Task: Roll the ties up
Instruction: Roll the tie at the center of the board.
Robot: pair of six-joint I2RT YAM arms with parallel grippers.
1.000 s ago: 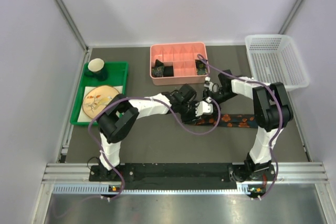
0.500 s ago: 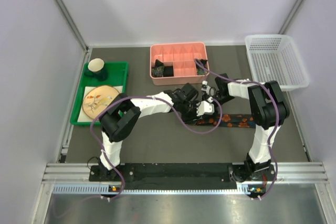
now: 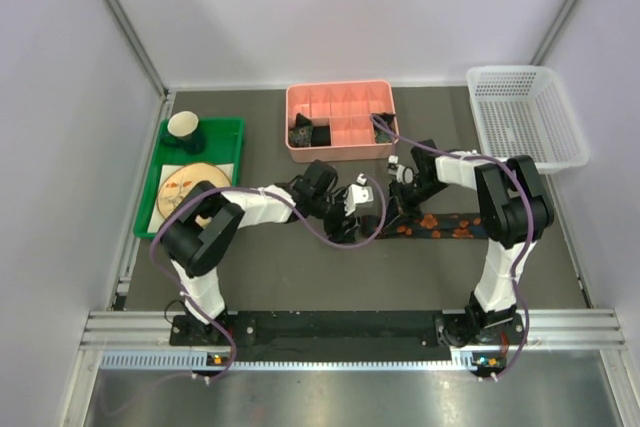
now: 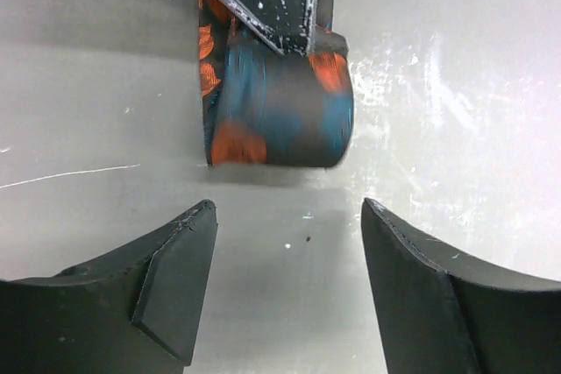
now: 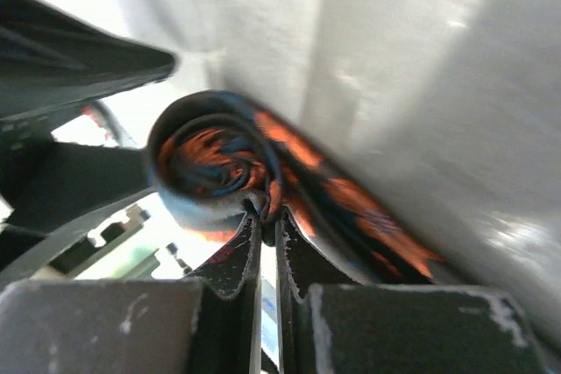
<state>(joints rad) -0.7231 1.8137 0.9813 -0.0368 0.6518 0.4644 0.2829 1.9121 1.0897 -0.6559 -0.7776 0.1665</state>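
A black tie with red-orange and blue blotches (image 3: 445, 226) lies flat on the table, its left end wound into a roll (image 4: 279, 109). My right gripper (image 3: 398, 209) is shut on the roll's edge (image 5: 215, 164), pinching the fabric between its fingertips (image 5: 250, 247). My left gripper (image 4: 287, 225) is open and empty, a short way back from the roll, to its left in the top view (image 3: 352, 202). Two rolled dark ties (image 3: 306, 131) (image 3: 382, 124) sit in the pink divided box (image 3: 340, 97).
A green tray (image 3: 228, 129) with a cup (image 3: 185, 127) and a plate (image 3: 188, 190) stands at the left. A white basket (image 3: 525, 112) stands at the far right. Purple cables loop over both arms.
My left gripper has let go of the roll and drawn back to the left. My right gripper stays shut on the roll's edge.
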